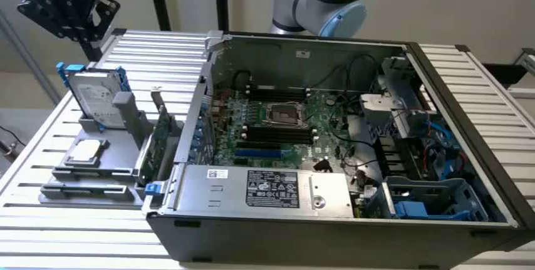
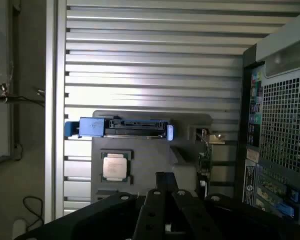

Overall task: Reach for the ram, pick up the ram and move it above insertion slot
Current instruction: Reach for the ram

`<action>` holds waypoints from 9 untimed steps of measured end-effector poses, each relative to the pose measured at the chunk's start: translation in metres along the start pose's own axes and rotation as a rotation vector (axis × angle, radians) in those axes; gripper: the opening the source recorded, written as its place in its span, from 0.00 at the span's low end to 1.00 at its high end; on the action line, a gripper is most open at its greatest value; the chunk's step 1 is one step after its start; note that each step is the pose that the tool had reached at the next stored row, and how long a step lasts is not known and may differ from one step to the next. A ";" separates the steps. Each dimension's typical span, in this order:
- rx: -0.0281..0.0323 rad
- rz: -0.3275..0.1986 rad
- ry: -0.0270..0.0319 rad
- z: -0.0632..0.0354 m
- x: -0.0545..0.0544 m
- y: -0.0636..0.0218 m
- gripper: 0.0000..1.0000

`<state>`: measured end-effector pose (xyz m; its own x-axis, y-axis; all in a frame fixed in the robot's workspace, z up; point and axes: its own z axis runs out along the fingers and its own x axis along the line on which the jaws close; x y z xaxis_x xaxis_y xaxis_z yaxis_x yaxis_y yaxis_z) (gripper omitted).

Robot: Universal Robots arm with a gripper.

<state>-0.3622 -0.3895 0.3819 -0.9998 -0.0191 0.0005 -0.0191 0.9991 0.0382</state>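
**A:** Now, entry one: the hand (image 1: 67, 22)?

**B:** Black, fingers together, nothing between them. It hangs high at the exterior view's left, above the counter's (image 1: 50, 232) far corner and well apart from the holder (image 1: 92, 173). In the wrist view the hand (image 2: 165, 200) looks down on that holder (image 2: 150, 160).

**A:** Entry two: the ram (image 1: 166, 131)?

**B:** Thin green stick, standing on edge in the holder on the side nearest the case (image 1: 334, 245). It is just beside a broader green card (image 1: 149, 157) with a metal bracket. The two overlap, so the line between them is hard to tell.

**A:** Entry three: the slots (image 1: 280, 134)?

**B:** Long black rows on the board inside the open case, on either side of the socket (image 1: 280, 114). Well apart from the hand.

**A:** Other stock in the holder?

**B:** One drive (image 1: 94, 98), upright, with blue rails. One chip (image 1: 86, 151), flat, just in front of it. The wrist view has both, the drive (image 2: 122, 128) and the chip (image 2: 115, 166).
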 end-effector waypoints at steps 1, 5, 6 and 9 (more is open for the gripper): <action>0.0000 0.000 0.0000 0.0000 0.000 0.0000 0.11; 0.0000 0.000 0.0000 0.0000 0.000 0.0000 0.11; 0.0000 0.000 0.0000 0.0000 0.000 0.0000 0.11; 0.0000 0.000 0.0000 0.0000 0.000 0.0000 0.11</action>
<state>-0.3623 -0.3895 0.3819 -0.9998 -0.0191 0.0005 -0.0191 0.9991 0.0382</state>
